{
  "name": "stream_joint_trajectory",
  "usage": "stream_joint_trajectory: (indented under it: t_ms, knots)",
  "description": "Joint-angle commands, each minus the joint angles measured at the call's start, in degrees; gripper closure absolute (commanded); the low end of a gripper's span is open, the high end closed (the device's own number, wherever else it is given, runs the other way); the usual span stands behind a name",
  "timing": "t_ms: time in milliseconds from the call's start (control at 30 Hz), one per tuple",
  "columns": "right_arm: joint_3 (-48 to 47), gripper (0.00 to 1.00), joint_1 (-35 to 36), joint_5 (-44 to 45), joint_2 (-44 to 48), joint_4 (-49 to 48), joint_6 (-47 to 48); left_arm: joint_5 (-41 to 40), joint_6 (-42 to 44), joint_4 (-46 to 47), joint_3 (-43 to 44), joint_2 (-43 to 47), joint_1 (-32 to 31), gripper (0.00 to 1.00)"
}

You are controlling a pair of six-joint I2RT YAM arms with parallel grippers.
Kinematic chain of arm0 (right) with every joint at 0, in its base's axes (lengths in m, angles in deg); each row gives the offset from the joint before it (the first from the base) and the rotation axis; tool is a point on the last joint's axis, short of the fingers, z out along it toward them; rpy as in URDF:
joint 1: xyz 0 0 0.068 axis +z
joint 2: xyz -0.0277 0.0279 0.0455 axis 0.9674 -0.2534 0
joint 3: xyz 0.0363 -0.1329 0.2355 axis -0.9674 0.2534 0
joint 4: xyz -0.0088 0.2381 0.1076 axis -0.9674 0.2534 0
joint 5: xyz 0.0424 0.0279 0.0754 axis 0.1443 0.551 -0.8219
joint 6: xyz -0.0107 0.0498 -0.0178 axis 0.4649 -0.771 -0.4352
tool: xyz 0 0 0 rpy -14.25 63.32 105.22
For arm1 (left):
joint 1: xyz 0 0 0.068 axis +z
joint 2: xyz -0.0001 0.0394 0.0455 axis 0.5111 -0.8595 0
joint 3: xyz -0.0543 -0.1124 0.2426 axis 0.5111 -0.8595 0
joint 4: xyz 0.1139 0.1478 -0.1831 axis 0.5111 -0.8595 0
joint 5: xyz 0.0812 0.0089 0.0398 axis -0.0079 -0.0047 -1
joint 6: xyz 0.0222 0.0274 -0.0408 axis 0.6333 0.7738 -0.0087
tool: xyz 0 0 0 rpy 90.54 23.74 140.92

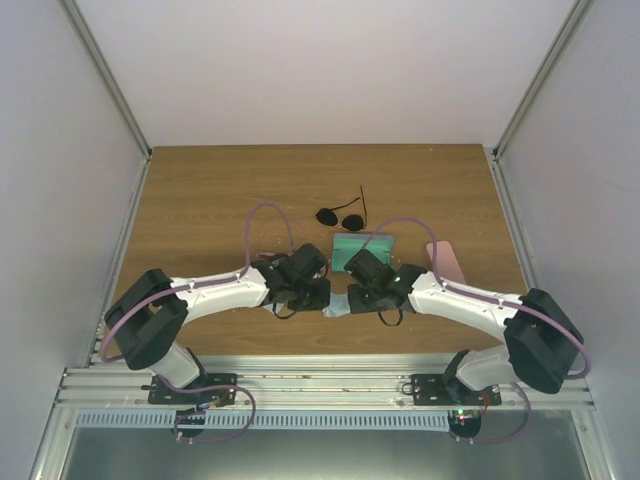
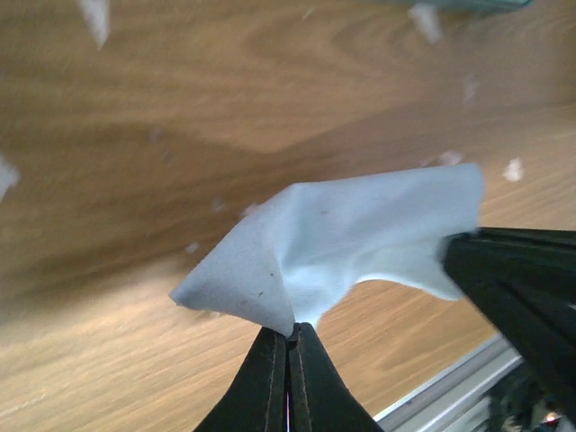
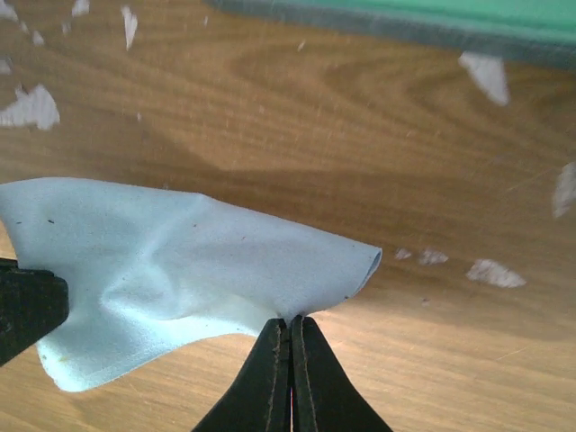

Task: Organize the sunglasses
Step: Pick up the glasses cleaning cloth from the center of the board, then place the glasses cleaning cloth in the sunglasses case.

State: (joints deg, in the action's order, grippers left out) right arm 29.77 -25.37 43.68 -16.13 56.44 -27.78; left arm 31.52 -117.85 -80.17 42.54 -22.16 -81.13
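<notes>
1. The light blue cloth (image 3: 180, 261) is pinched at opposite ends by the fully closed left gripper (image 2: 290, 333) and right gripper (image 3: 291, 319), probably for folding.
2. The black sunglasses (image 1: 340, 217) are left untouched on the bench (image 1: 200, 200), just beyond both.

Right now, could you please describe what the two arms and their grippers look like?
Both the left arm and right arm have white link shells with bulky black joint housings. A thin purple cable loops along each. The left gripper and right gripper have slim, tapered black fingers.
</notes>
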Motion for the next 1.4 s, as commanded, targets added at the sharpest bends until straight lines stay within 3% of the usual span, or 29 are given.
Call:
stream_joint_trajectory:
  t_ms: [0, 400, 633, 1367]
  knots:
    - [-2.8, 0.99, -3.1, 2.8, 2.1, 2.1, 3.5, -1.1, 3.7, 0.6, 5.7, -2.2, 1.3, 1.0]
    - [-7.1, 1.0, -16.8, 3.5, -1.2, -0.7, 13.9, -0.2, 10.9, 0.0, 21.8, -14.2, 7.0, 1.0]
    - [-7.5, 0.99, -22.0, -1.7, -4.8, -2.7, 18.3, 1.9, 12.7, 1.6, 26.4, -19.7, 9.9, 1.0]
    - [-9.0, 1.0, -25.4, -2.6, -14.6, -5.2, 21.4, 5.4, 12.8, -0.7, 30.6, -27.5, 11.5, 1.0]
